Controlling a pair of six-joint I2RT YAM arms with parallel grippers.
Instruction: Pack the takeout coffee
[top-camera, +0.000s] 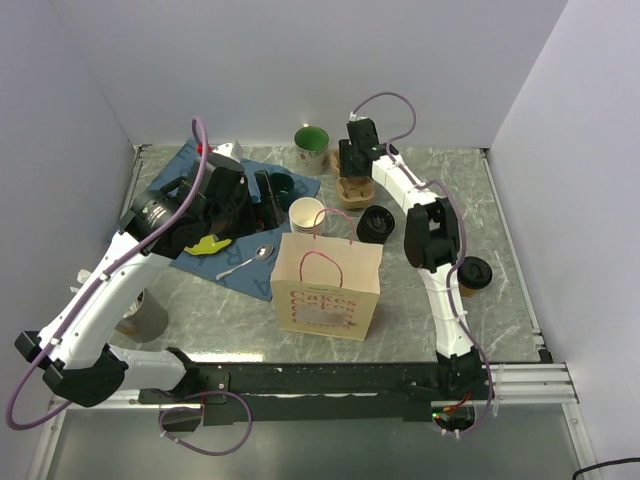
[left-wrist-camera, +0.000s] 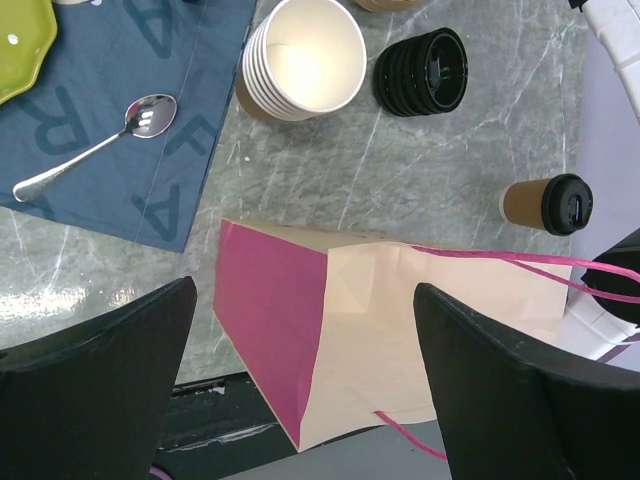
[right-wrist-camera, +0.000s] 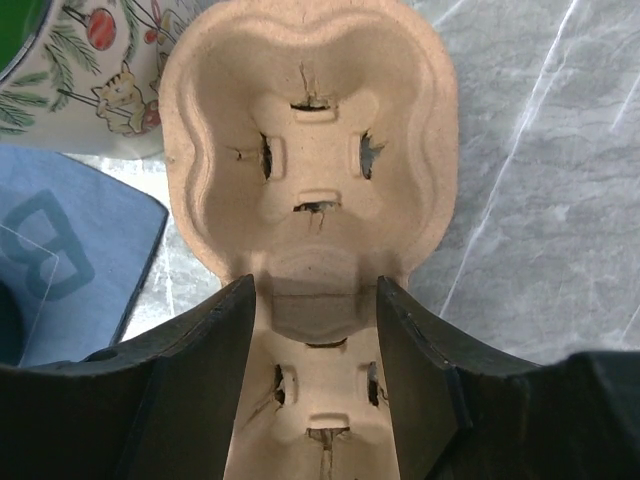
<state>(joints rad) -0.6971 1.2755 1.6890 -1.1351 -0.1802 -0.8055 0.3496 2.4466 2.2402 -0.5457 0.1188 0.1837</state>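
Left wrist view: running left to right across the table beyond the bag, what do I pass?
lime-green dish → spoon → stack of paper cups → stack of black lids → takeout coffee

The worktop (left-wrist-camera: 480, 140) is seen as grey, marble-like stone with a slight gloss. The spoon (left-wrist-camera: 148, 115) is polished metal, and the blue cloth (left-wrist-camera: 110, 60) is matt. The bag (left-wrist-camera: 400, 330) is made of smooth matt paper. The cup carrier (right-wrist-camera: 305, 150) is rough moulded pulp. The takeout coffee (left-wrist-camera: 540, 205) is brown kraft paper, closed by a black plastic lid (left-wrist-camera: 573, 205). The mug (right-wrist-camera: 110, 80) is glazed.
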